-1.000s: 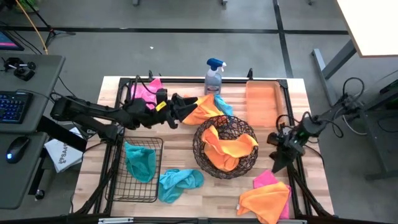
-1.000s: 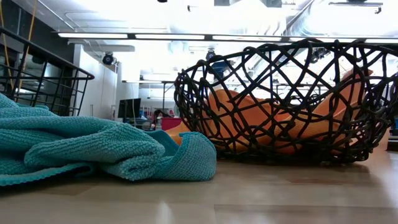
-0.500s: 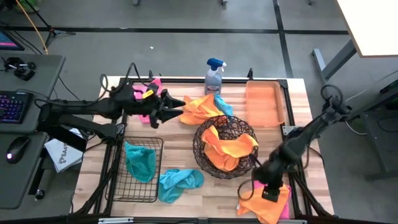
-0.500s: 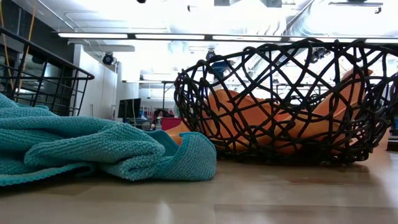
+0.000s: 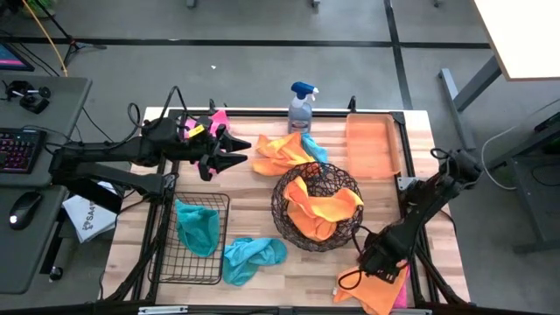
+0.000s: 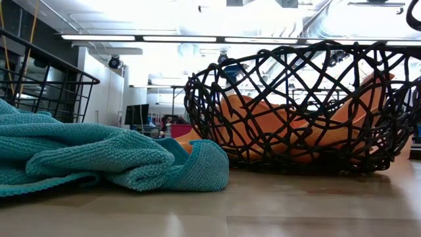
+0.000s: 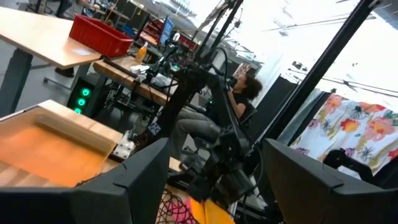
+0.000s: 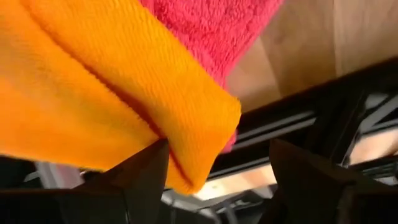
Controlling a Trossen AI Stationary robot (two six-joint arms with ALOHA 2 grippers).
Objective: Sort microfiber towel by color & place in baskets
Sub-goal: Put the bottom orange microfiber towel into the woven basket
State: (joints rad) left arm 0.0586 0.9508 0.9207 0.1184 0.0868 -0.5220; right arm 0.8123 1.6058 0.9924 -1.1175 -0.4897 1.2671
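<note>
My right gripper (image 5: 372, 262) is low over an orange towel (image 5: 378, 287) at the table's near right corner, and it is open. In the right wrist view its fingers (image 8: 143, 180) stand on either side of that towel's folded edge (image 8: 199, 149), with a pink towel (image 8: 211, 25) lying under it. My left gripper (image 5: 232, 150) hovers open between a pink towel (image 5: 203, 129) and an orange towel (image 5: 280, 150) at the far side. The round basket (image 5: 317, 206) holds orange towels. The black wire basket (image 5: 188, 241) holds a teal towel (image 5: 199, 227). Another teal towel (image 5: 252, 255) lies beside it. My right gripper has the orange towel's folded edge (image 8: 199, 149) between its open fingers, coming from above. I cannot tell whether a finger touches the cloth. The towel lies on the table over the pink one.
A blue-topped spray bottle (image 5: 301, 109) stands at the far edge. The orange tray (image 5: 369, 147) sits at the far right. A bit of teal cloth (image 5: 317, 150) shows by the far orange towel. The black frame rails run along the table's edges.
My right gripper has swung from the table's right edge toward the near edge and come down over the orange towel in the near right corner. My left gripper has drawn back toward the table's left edge, away from the far orange towel, which stays lying there.
</note>
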